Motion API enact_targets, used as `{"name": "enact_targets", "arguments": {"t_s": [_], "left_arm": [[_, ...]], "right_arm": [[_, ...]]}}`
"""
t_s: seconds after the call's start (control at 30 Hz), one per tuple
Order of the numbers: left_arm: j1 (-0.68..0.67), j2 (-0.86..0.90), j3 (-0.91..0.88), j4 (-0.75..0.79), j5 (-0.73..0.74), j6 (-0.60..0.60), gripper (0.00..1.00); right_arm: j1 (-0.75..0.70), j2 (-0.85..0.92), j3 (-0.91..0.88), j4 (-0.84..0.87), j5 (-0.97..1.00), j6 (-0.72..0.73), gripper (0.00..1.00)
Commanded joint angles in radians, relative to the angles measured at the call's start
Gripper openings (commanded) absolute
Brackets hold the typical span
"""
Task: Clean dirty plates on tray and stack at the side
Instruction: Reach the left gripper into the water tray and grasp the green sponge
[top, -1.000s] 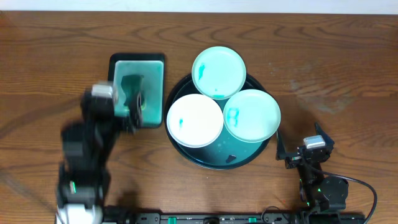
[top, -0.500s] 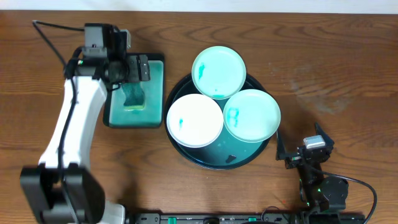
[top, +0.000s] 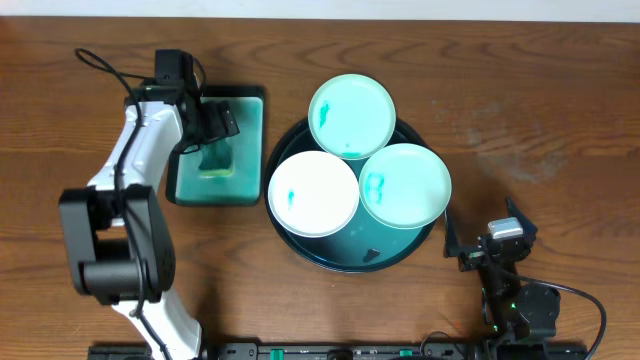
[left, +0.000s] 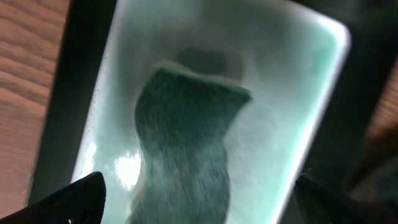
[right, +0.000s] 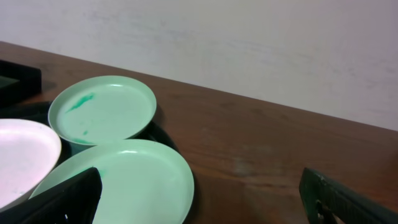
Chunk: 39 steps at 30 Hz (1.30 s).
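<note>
Overhead view: left arm reaches over sponge dish, just left of tray; right arm parked off tray's near-right side.
Risk 1: sponge lies limp & wavy in dish. A shallow pinch prob. catches only an edge, so it folds or drops on way to tray.
Risk 2: dish walls sit close either side of sponge. Fingers coming down off-centre could hit a wall & shove dish toward tray.
Risk 3: sponge looks wet, so carrying it over may drip on desk btwn dish & tray.
Risk 4: far plate, white plate & right plate crowd each other, rims touching or overlapping (can't tell which is on top). Far plate hangs over tray's far rim, so a hard wipe could tip it or push it off.
Left gripper: jaws wide, holding nothing. Wrist view shows a finger either side of sponge's near end; contact not clear.
Right gripper: jaws wide, empty, off tray's near-right edge, facing the plates.
Plates vs grippers: all 3 on tray, well apart from left gripper. White plate, at tray's left, is nearest to it; right plate lies near right gripper.
Smears: blue-teal marks on all 3; none stacked beside tray yet.
Small dark bit: on tray's near part, too small to ID.
</note>
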<state>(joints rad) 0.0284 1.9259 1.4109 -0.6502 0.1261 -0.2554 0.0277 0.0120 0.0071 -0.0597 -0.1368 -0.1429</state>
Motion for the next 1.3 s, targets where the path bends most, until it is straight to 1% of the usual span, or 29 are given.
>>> {"name": "enact_targets", "arguments": {"t_s": [0.0,0.03,0.2,0.23,0.3,0.33,0.47,0.57,0.67,0.77,0.9,1.1,1.27], "left_arm": [[-0.002,0.074,0.018,0.005,-0.019,-0.039,0.87],[-0.002,0.085,0.018,0.003,-0.019,-0.039,0.85],[-0.002,0.111,0.018,-0.007,-0.019,-0.039,0.84],[-0.002,0.111,0.018,-0.006,-0.019,-0.039,0.81],[-0.002,0.111,0.018,-0.003,-0.019,-0.038,0.73],[-0.002,0.111,0.018,-0.002,-0.019,-0.039,0.71],[-0.002,0.111,0.014,0.001,-0.019,-0.038,0.69],[-0.002,0.111,0.010,0.001,-0.019,-0.038,0.57],[-0.002,0.111,0.008,0.003,-0.023,-0.038,0.42],[-0.002,0.111,0.008,0.002,-0.027,-0.038,0.30],[-0.002,0.109,0.009,0.001,-0.026,-0.038,0.08],[-0.002,0.049,0.012,-0.007,-0.022,-0.039,0.07],[-0.002,-0.068,0.012,-0.008,-0.022,-0.039,0.07]], "right_arm": [[-0.002,-0.005,-0.002,-0.004,0.005,-0.008,0.99],[-0.002,-0.005,-0.002,-0.004,0.005,-0.008,0.99],[-0.002,-0.005,-0.002,-0.004,0.005,-0.008,0.99],[-0.002,-0.005,-0.002,-0.004,0.005,-0.008,0.99],[-0.002,-0.005,-0.002,-0.004,0.005,-0.008,0.99],[-0.002,-0.005,-0.002,-0.004,0.005,-0.008,0.99],[-0.002,-0.005,-0.002,-0.004,0.005,-0.008,0.99],[-0.002,-0.005,-0.002,-0.004,0.005,-0.008,0.99],[-0.002,-0.005,-0.002,-0.004,0.005,-0.008,0.99],[-0.002,-0.005,-0.002,-0.004,0.005,-0.008,0.99],[-0.002,-0.005,-0.002,-0.004,0.005,-0.008,0.99],[-0.002,-0.005,-0.002,-0.004,0.005,-0.008,0.99],[-0.002,-0.005,-0.002,-0.004,0.005,-0.008,0.99]]}}
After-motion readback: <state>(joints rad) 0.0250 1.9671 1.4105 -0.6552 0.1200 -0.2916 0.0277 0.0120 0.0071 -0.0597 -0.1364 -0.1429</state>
